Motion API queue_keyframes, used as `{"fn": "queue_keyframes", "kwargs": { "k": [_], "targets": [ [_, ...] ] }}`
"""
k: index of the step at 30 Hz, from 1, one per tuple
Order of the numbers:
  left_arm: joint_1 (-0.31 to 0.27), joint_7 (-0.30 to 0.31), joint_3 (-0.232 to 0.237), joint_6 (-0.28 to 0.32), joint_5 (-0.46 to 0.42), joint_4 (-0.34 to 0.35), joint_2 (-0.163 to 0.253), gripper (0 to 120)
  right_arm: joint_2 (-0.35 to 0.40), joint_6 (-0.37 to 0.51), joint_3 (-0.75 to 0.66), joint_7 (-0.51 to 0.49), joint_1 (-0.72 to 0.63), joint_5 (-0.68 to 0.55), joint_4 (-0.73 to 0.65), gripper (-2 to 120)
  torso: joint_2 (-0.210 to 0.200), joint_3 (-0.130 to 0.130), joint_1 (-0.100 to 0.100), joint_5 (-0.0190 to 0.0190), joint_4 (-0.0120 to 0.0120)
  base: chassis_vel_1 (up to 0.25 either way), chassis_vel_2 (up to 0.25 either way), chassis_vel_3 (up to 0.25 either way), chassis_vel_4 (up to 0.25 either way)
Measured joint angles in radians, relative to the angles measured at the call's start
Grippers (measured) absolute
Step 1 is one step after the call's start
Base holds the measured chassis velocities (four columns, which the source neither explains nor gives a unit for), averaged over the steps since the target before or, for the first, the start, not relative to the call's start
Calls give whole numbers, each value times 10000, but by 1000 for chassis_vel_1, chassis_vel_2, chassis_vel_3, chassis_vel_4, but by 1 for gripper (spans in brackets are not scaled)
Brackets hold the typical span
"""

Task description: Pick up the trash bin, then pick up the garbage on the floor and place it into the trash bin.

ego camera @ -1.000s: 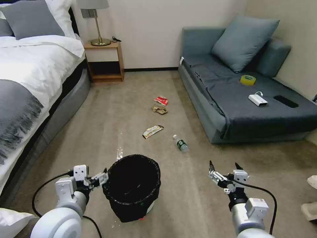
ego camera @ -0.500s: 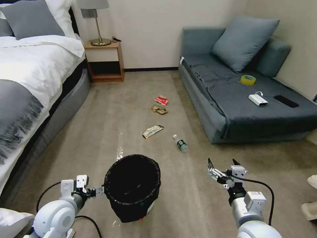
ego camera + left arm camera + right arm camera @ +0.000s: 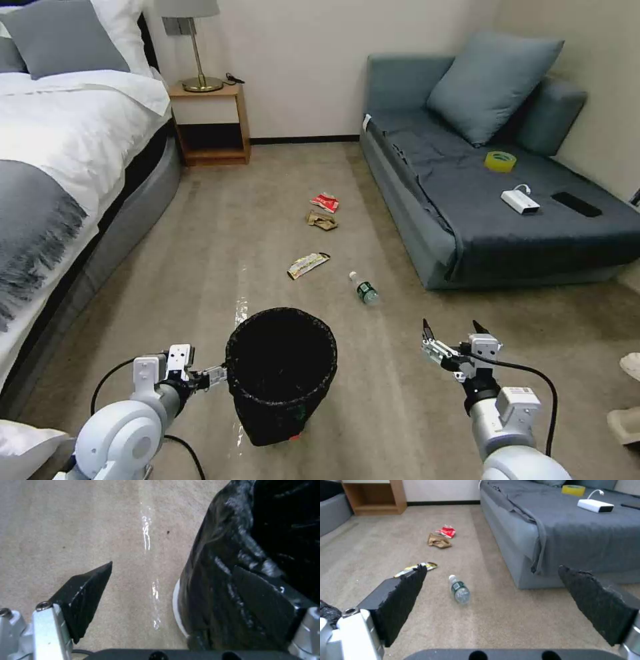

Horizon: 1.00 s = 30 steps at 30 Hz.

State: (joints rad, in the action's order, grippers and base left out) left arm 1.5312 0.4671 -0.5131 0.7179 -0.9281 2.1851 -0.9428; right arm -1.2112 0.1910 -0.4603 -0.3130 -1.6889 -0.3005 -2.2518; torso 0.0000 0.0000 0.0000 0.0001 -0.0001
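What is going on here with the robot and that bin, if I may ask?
The left tool is against the side of the trash bin, fingers open, both outside. The right tool hovers open above the floor. The bottle, snack wrapper, brown paper and red packet lie on the carpet.

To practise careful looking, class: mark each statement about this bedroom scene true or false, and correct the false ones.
1. The bottle lies on the carpet. True.
2. The red packet is inside the bin. False: it lies on the carpet beside the brown paper.
3. The left gripper is at the bin's rim, both fingers outside the bag. True.
4. The right gripper holds the wrapper. False: it is open and empty.
5. The tape roll sits on the nightstand. False: it is on the sofa.
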Motion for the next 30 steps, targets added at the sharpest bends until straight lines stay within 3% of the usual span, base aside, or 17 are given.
{"fn": "queue_keyframes", "kwargs": {
  "k": [16,24,28,29,30],
  "targets": [
    [235,169,-282,76,-335,561,-92,97,-113,-47,42,-49,35,128,54,100,-1,-1,0,0,1,0,0,0,0],
    [-90,-87,273,-111,96,-308,-145,97,-146,-72,90,-50,116,154,123,100,0,0,0,-2,1,0,0,0,0],
    [-90,-87,273,-111,96,-308,-145,97,-146,-72,90,-50,116,154,123,100,0,0,0,-2,1,0,0,0,0],
    [-282,-218,557,-229,233,-699,-262,89,-64,-101,77,-50,104,151,152,100,0,0,0,-1,0,0,0,0,0],
    [-282,-218,557,-229,233,-699,-262,89,-64,-101,77,-50,104,151,152,100,0,0,0,-1,0,0,0,0,0]
  ]
}}
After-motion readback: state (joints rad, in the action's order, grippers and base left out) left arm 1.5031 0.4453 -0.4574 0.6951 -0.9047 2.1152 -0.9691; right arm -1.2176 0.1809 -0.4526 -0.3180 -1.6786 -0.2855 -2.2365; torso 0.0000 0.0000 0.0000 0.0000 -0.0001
